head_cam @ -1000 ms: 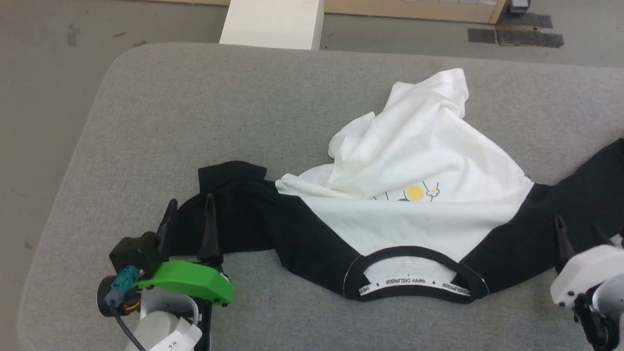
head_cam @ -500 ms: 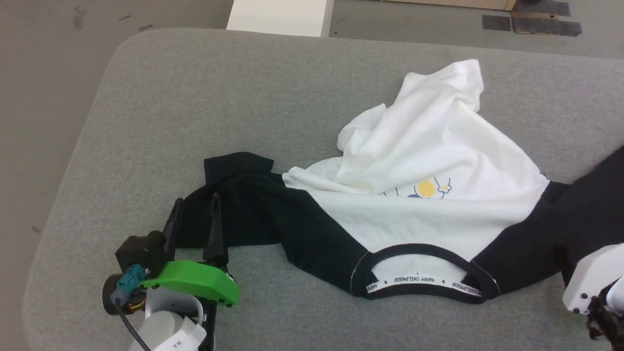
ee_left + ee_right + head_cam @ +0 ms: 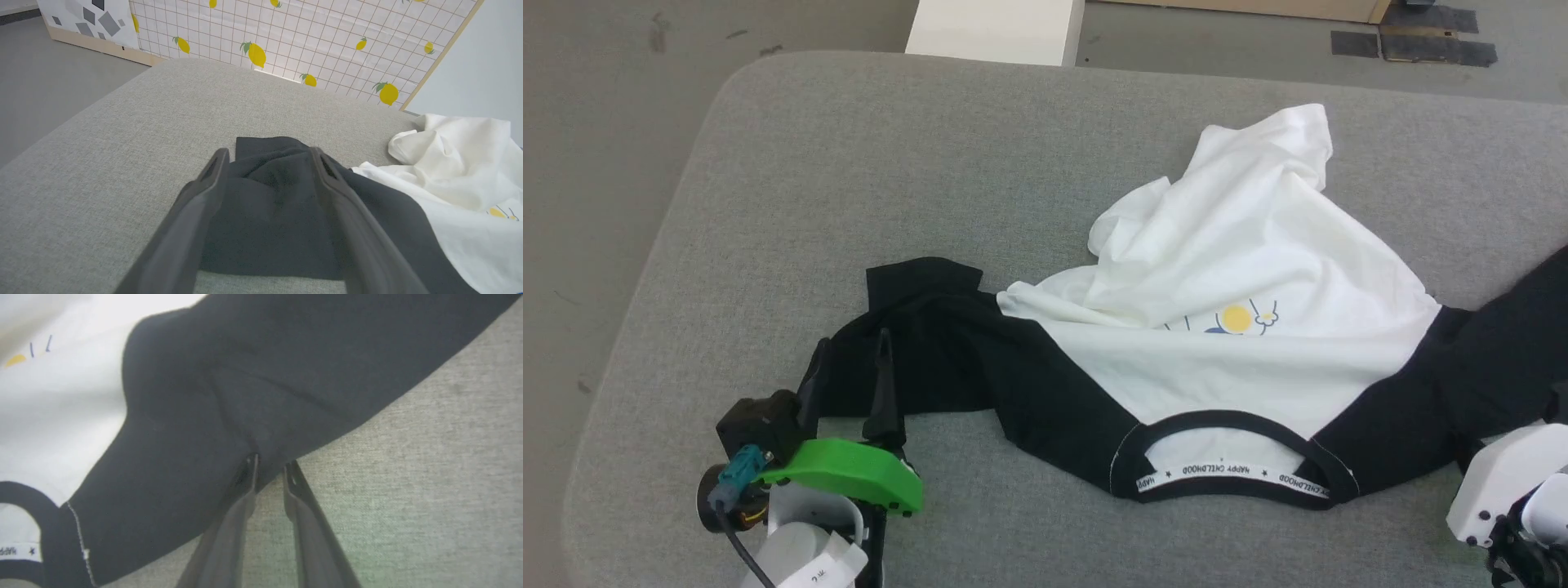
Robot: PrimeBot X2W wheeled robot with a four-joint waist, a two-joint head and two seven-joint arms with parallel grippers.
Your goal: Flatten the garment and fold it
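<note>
Left and far side of desk [image 3: 849,180] was wide open, easy pass. Bunched-up garment [image 3: 1241,245] hogged middle-right, white hump standing tallest. White box [image 3: 996,28] sat beyond far edge.

Rumpled white shirt [image 3: 1241,269], black sleeves spread sideways, neckline nearest, on grey cushion [image 3: 890,163]

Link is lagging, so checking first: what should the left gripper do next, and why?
Probably lower and close the left gripper on the black sleeve of the garment: its jaws stand open above that fabric, while the right gripper looks pinched on the edge of the other sleeve.
</note>
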